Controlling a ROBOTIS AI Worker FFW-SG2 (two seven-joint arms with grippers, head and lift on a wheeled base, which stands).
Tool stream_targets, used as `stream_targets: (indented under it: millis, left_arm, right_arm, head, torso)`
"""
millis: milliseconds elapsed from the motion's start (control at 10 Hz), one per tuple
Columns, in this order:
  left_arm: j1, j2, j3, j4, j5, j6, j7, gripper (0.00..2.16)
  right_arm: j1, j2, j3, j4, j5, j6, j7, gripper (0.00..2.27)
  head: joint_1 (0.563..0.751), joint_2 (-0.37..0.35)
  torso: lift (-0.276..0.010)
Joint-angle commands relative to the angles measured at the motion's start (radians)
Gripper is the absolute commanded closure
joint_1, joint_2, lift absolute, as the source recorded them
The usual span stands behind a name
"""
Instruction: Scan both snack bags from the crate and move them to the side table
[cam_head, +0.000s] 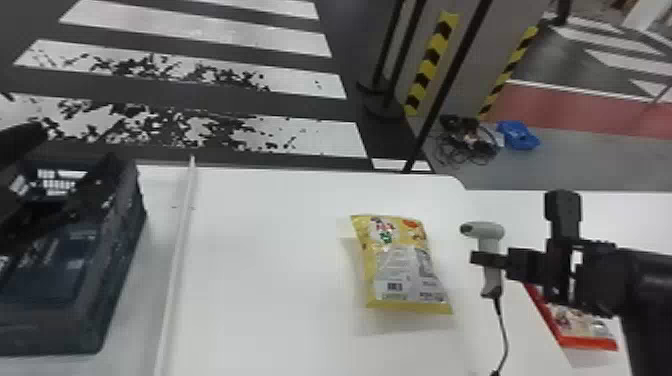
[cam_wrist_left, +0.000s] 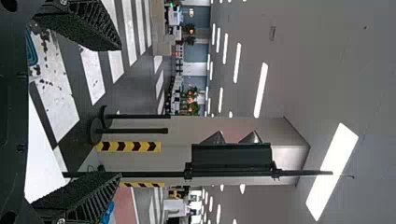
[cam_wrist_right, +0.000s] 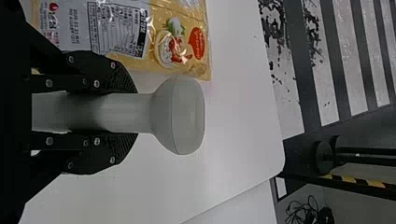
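The yellow snack bag (cam_head: 400, 265) lies on the white table with its printed label and barcode facing up; the right wrist view shows the same bag (cam_wrist_right: 121, 28) beside the scanner. My right gripper (cam_head: 489, 260) holds the grey scanner (cam_head: 492, 232) upright by its handle, right of the bag, head turned left. In the right wrist view, the fingers of my right gripper (cam_wrist_right: 116, 113) close around the scanner (cam_wrist_right: 177, 114). A red snack bag (cam_head: 580, 327) lies beneath the right forearm, partly covered. My left gripper (cam_head: 75, 145) is above the dark crate (cam_head: 120, 240); my left gripper (cam_wrist_left: 119, 112) stands open, holding nothing.
A raised white strip (cam_head: 180, 245) crosses the table between crate and yellow bag. The scanner's cable (cam_head: 504, 335) runs down to the front. Another white surface (cam_head: 625, 215) adjoins the table at the right. Black poles stand beyond the far edge.
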Motion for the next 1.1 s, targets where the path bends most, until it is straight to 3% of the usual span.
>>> stream_targets:
  millis: [0, 400, 700, 1000]
  left_arm:
    - [0.011, -0.012, 0.007, 0.002, -0.012, 0.001, 0.000, 0.03]
    - [0.040, -0.020, 0.035, -0.003, -0.026, 0.001, 0.000, 0.03]
    - [0.040, -0.021, 0.036, -0.004, -0.026, 0.001, -0.008, 0.03]
    - [0.040, -0.024, 0.036, -0.004, -0.026, -0.002, -0.009, 0.03]
  right_arm:
    - [-0.055, -0.029, 0.010, 0.151, -0.008, -0.098, 0.033, 2.22]
    - [-0.202, -0.096, 0.076, 0.430, 0.023, -0.171, 0.041, 2.22]
    - [-0.207, -0.102, 0.088, 0.513, 0.015, -0.245, 0.050, 2.22]
    - [-0.159, -0.076, 0.099, 0.513, 0.004, -0.273, 0.062, 2.22]
  head:
    - [0.695, -0.291]
    - [0.695, -0.328]
    - [0.695, -0.342]
    - [0.695, -0.337]
  torso:
    - [-0.095]
    - [-0.095]
    - [-0.095]
    - [-0.095]
